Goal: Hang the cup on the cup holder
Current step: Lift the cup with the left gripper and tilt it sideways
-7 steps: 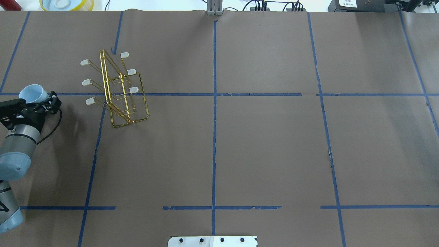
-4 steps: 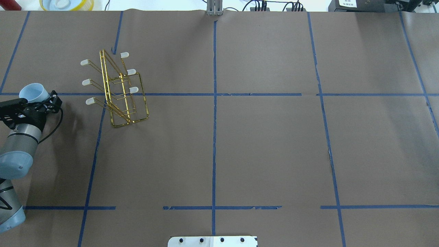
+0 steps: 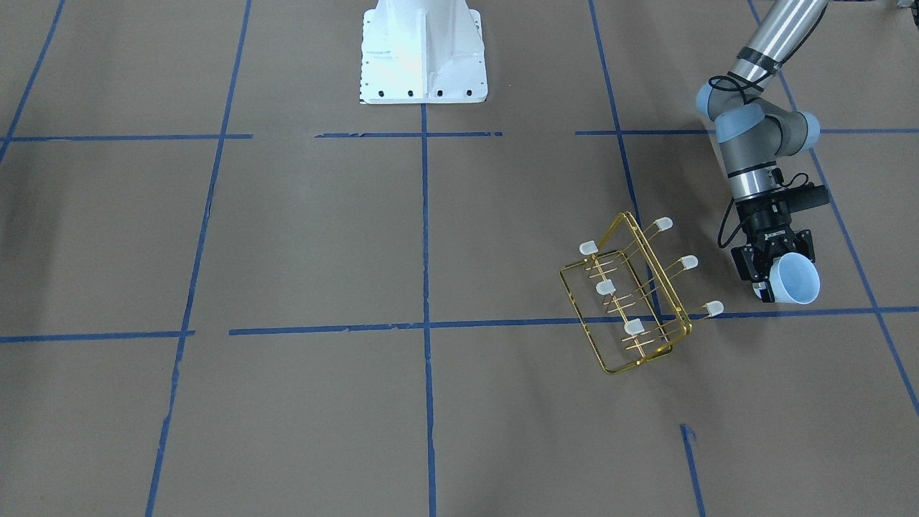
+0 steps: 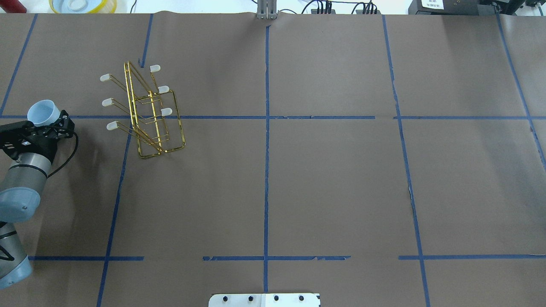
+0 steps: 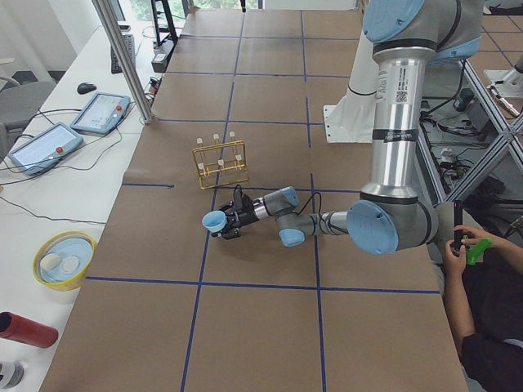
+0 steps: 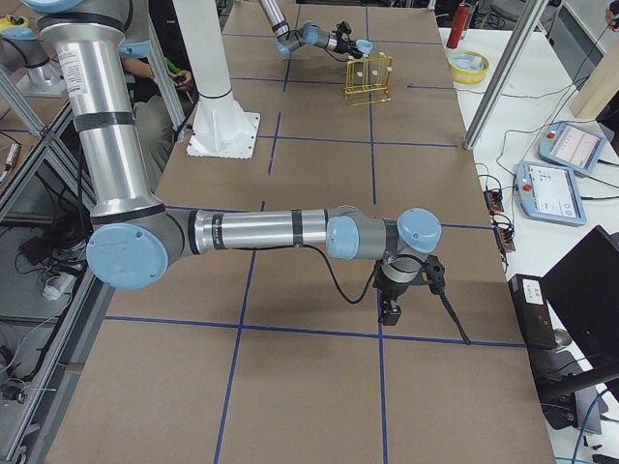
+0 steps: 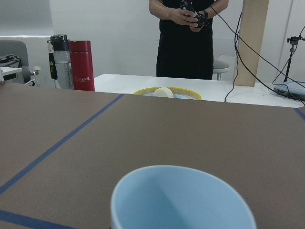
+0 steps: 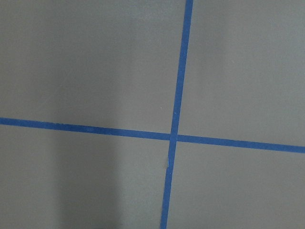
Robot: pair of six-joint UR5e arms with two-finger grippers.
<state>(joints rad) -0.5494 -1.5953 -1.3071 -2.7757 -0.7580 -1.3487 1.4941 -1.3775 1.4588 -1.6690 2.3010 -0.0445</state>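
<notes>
**Room and bench surroundings**

The table (image 4: 332,179) was covered edge to edge with brown paper, marked off into rectangles by blue tape lines (image 4: 266,170). A white side bench (image 5: 49,204) ran along one long edge. It carried two tablet-style pendants (image 5: 102,112), loose cables, a yellow-rimmed bowl (image 5: 64,260) and a red bottle (image 5: 29,329). An aluminium post (image 5: 122,57) rose from the seam between bench and table. Beyond the bench were a plain white wall (image 7: 119,28), a pale wooden beam (image 7: 251,43) and a grey chair (image 7: 14,52). Lighting was even and diffuse, and the shadows on the paper were soft.
</notes>
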